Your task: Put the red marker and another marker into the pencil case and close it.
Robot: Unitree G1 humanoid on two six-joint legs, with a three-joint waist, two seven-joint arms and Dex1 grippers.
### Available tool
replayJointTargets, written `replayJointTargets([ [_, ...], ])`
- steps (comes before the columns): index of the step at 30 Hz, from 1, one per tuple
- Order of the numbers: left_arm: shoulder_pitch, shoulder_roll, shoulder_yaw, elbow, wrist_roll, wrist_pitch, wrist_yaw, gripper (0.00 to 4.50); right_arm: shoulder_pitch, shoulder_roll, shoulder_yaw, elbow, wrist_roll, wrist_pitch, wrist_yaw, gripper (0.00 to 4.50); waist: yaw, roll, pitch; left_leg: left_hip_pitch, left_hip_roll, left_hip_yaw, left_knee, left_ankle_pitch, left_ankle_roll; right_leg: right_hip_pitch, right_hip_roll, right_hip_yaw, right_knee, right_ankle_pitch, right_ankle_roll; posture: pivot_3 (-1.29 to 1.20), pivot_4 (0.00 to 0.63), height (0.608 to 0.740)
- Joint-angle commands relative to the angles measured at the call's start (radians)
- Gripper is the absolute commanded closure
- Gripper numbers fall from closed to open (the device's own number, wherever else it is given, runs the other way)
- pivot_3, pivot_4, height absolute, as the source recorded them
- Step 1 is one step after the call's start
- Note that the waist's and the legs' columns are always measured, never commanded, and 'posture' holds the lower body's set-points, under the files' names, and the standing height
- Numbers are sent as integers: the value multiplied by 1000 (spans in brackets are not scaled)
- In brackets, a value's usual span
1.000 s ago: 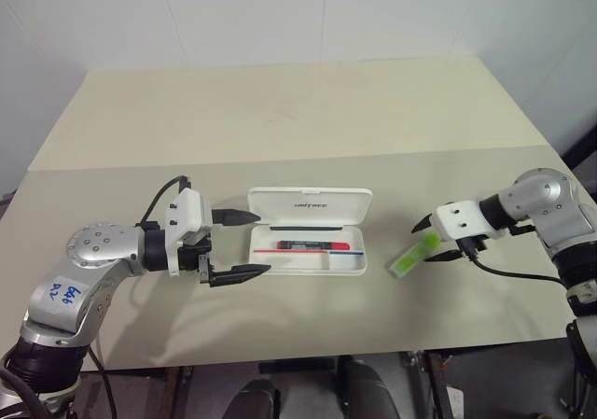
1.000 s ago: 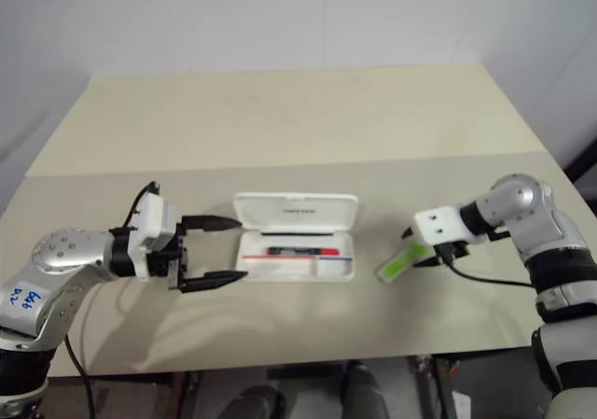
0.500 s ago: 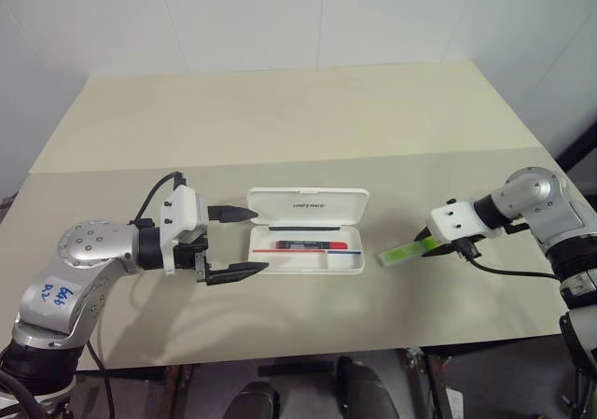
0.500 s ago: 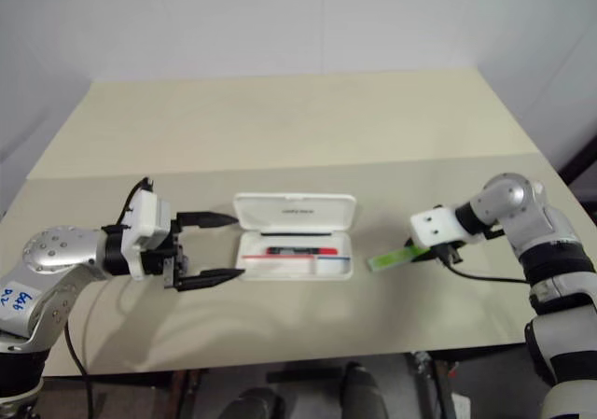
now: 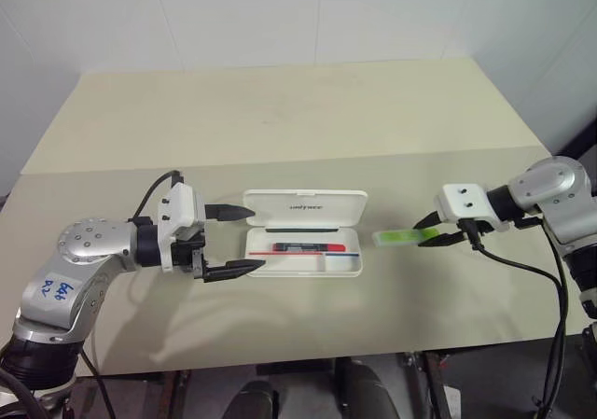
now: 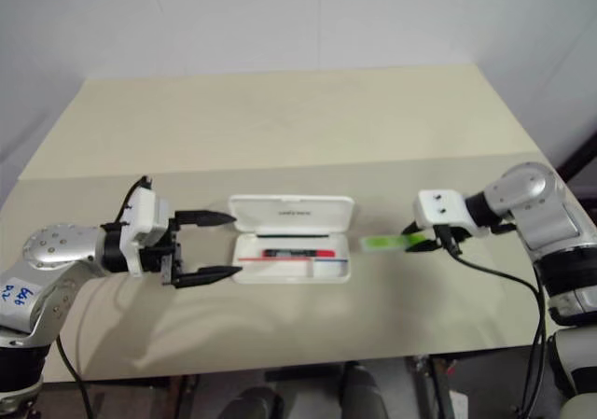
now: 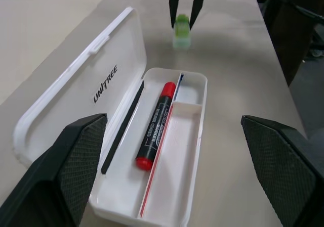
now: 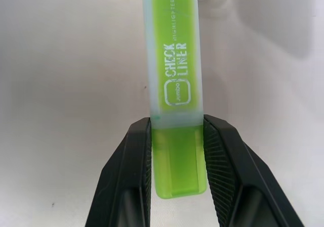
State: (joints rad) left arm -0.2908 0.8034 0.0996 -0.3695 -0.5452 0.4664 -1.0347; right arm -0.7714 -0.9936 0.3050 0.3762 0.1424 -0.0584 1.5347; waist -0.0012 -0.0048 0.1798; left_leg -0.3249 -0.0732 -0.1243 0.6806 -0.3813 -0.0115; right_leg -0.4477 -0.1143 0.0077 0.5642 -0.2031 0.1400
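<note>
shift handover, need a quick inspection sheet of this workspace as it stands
surface: beige table, seam across it.
job's things: flat white hard-plastic pencil case open, lid laid back; slim red-capped dark marker inside; lime-green highlighter outside, right of the case.
clutter: nothing seen.
grippers: left gripper open beside the case; right gripper shut on the highlighter.
cables: black cable from the right wrist.
surroundings: white wall.

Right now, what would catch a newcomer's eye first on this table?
The lime-green highlighter, pinched in the right claw just right of the case. Next, the white pencil case lying open mid-table with the red marker inside, and the left claw gaping wide at its left side.
</note>
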Motion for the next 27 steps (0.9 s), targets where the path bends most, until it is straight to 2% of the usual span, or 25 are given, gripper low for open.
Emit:
replayJointTargets([
  [1,-17,9,7,10,8,-32,-17,0,7,-37,-81,-184,126,181,71,3405,0,0,0,-1,0,0,0,0,0,0,0,0,0,0,0,0,150,740],
  [6,-1,24,-4,8,23,-56,-43,0,44,-18,-107,-423,239,406,11,3405,3,0,0,-2,1,-1,0,0,0,-1,0,-1,-1,0,0,0,150,740],
  [10,26,40,8,-5,27,-58,-56,0,68,23,-89,-517,245,487,-51,3405,4,0,0,-4,0,-1,1,-1,0,-2,0,-1,-1,0,0,0,150,740],
  [17,104,84,64,-31,19,-61,-56,0,74,142,-50,-547,194,550,-169,3405,3,0,0,-12,0,0,2,-1,0,-14,-1,0,2,0,0,0,150,740],
  [27,149,106,120,-41,16,-52,-50,0,59,277,22,-537,137,572,-242,3405,1,0,0,-12,0,1,2,-1,0,-14,0,0,3,0,0,0,150,740],
])
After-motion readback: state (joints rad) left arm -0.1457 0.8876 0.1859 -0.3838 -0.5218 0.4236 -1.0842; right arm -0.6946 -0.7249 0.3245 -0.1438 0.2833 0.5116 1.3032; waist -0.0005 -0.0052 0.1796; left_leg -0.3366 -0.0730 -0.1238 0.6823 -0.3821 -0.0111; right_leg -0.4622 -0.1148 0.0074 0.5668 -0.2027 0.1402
